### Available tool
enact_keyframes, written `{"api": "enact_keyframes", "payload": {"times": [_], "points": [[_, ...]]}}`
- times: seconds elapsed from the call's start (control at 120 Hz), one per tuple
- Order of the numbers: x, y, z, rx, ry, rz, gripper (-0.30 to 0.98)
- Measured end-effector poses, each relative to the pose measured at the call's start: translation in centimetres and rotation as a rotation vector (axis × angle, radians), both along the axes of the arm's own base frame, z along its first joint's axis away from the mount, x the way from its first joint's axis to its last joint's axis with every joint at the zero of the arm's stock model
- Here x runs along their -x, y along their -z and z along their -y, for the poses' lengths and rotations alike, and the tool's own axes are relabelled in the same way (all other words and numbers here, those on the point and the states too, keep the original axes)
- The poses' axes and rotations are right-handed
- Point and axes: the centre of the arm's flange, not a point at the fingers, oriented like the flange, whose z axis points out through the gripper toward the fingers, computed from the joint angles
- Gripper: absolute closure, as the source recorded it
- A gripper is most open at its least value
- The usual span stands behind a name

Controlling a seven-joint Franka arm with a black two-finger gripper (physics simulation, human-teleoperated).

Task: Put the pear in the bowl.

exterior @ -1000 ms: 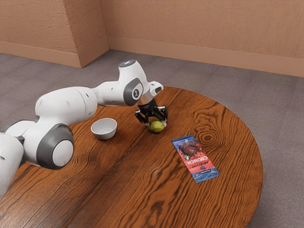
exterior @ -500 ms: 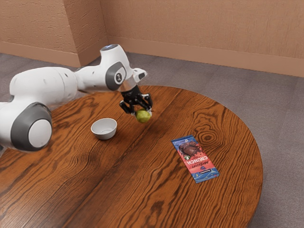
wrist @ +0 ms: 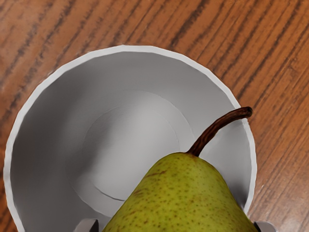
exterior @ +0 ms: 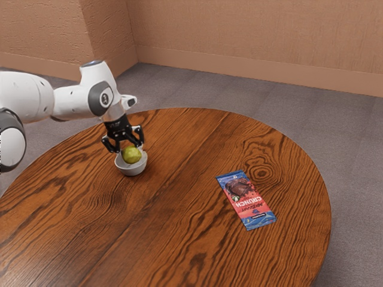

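The bowl [exterior: 133,171] stood upright on the round wooden counter [exterior: 179,209]. Directly over the bowl, the pincer [exterior: 131,150] pointed down, partly open by about the pear's [exterior: 132,156] breadth, its two fingers [wrist: 87,225] closed against the fruit from opposite sides. The pear was in that grip at the bowl's mouth, its lower part overlapping the opening in the exterior view; whether it touched the bowl could not be told.

In the wrist view, the pear covered one side of the bowl's opening, leaving a wide share of the inner floor [wrist: 137,137] open beside it. Its stem [wrist: 217,126] curved outward, the tip crossing above the bowl's rim [wrist: 124,48].

The arm [exterior: 75,103] came in from the exterior view's left of the bowl. Toward the exterior view's right, well apart from the bowl and nearer the camera, a chocolate bar [exterior: 246,200] lay flat in its wrapper, with a broad stretch of bare wood between them. The counter's curved edge ran behind the bowl, with a strip of wood separating the two.
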Motion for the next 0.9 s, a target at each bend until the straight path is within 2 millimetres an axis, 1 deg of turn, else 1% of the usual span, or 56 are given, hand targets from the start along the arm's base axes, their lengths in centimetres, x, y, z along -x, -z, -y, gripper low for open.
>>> {"api": "enact_keyframes", "payload": {"times": [0.075,0.167,0.4,0.467,0.533,0.583,0.667,0.733,0.808,0.867,0.9], "points": [[-0.4,0.4,-1.1,-0.005,-0.014,0.005,0.55],[-1.0,0.5,-1.6,-0.014,-0.017,0.017,0.54],[-1.4,0.2,-1.4,-0.002,-0.005,0.035,0.23],[-1.4,-0.3,-1.4,0.002,-0.001,0.043,0.17],[-1.3,-1.3,-1.3,0.002,0.004,0.055,0.12],[-1.1,-2.9,-1.0,0.000,0.011,0.072,0.10],[-0.4,-6.7,0.2,-0.003,0.032,0.101,0.07],[0.6,-10.6,1.0,0.000,0.047,0.110,0.05],[2.3,-15.5,1.6,-0.008,0.063,0.113,0.03],[3.8,-19.7,3.6,-0.029,0.105,0.120,0.03],[4.9,-22.4,4.9,-0.041,0.131,0.123,0.02]]}}
